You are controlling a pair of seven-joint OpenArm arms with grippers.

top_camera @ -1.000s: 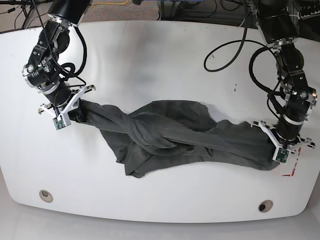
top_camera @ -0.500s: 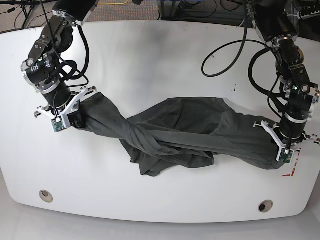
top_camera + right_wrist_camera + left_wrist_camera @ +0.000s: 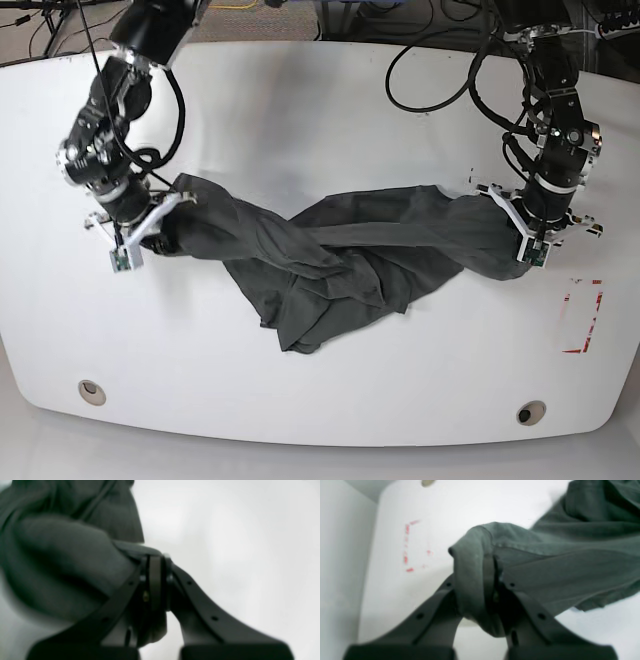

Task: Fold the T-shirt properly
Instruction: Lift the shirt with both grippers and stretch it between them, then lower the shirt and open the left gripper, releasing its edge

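Red marks (image 3: 583, 318) lie on the white tabletop (image 3: 330, 110) just beside the left tool (image 3: 527, 240), on its outer side; a black cable loops in the air beside that arm. The T-shirt (image 3: 330, 255) stretches between the two tools, its long axis running from one to the other, twisted like a rope in the middle and sagging to the tabletop. It is dark charcoal grey, creased and bunched. The left tool is clamped on a hemmed edge; the right tool (image 3: 140, 235) is clamped on a thin fold of fabric.
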